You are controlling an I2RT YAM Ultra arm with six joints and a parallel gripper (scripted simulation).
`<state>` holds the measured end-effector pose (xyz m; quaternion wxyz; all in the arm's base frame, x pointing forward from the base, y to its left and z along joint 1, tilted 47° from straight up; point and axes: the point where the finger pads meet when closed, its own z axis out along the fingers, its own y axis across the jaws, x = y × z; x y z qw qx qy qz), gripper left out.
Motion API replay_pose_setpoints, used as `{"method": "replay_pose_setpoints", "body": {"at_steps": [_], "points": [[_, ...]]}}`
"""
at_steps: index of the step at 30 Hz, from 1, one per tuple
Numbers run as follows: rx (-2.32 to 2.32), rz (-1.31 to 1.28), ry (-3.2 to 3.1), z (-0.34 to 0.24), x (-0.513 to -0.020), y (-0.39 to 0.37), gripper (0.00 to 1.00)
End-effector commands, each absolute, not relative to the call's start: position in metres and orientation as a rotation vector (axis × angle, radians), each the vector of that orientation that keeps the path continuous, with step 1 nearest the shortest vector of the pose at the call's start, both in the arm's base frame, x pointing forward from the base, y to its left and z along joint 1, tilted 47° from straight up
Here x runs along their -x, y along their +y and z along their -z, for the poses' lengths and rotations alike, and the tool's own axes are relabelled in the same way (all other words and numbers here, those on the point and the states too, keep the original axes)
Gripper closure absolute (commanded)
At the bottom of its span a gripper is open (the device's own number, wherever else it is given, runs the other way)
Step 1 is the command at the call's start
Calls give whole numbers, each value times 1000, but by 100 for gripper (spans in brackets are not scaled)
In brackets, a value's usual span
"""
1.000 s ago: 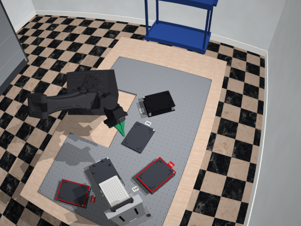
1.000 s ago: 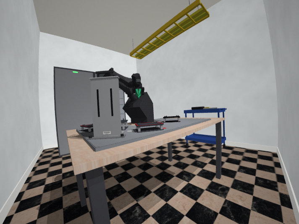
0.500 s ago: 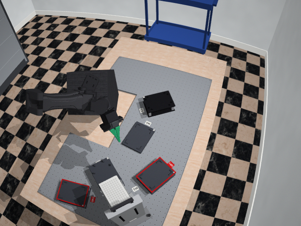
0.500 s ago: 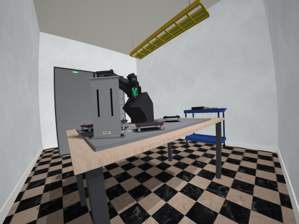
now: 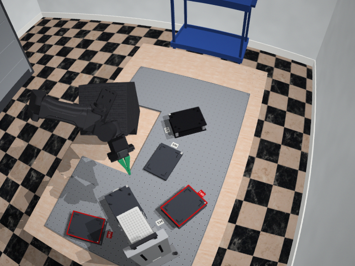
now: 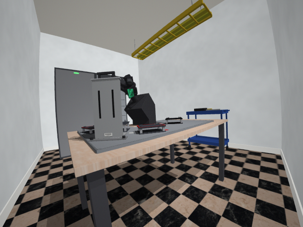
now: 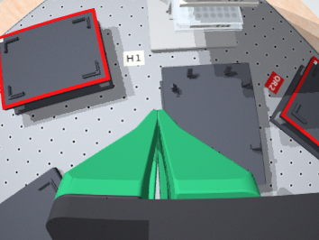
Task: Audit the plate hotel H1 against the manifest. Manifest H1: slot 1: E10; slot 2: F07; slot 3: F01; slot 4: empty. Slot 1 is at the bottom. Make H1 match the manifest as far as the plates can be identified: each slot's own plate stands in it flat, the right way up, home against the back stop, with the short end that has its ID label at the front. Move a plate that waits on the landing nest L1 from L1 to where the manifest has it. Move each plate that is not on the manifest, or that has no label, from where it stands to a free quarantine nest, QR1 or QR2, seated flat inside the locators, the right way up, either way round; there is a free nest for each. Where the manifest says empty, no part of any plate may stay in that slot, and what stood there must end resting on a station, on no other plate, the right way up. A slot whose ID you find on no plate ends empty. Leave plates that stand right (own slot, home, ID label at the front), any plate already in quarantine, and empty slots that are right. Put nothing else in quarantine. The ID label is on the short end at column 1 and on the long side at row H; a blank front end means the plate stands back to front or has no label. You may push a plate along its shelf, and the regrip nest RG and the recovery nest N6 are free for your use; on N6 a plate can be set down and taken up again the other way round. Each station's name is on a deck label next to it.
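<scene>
The plate hotel H1 [image 5: 144,241] stands at the near edge of the deck, and its grey back shows in the side view [image 6: 106,107]. A white well plate [image 5: 134,224] juts out of its front. No plate sits on the landing nest. My green gripper [image 5: 126,165] hangs shut and empty above the deck between N6 and the hotel. It also shows in the wrist view [image 7: 158,116] and the side view [image 6: 131,92].
The dark regrip nest [image 5: 121,200] lies in front of the hotel. Two red-framed quarantine nests [image 5: 183,205] [image 5: 85,226] stand bare on either side. The N6 nest [image 5: 163,161] is bare. The black arm base [image 5: 114,108] stands at the left.
</scene>
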<state>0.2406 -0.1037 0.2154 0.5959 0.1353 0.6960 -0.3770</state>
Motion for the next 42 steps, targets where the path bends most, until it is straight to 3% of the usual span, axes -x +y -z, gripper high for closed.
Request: {"method": "replay_pose_setpoints", "body": {"at_steps": [1, 27, 42], "points": [[-251, 829, 1643, -224, -244, -100, 100], [-226, 857, 1637, -260, -199, -155, 100], [-224, 851, 1647, -262, -199, -163, 100]]}}
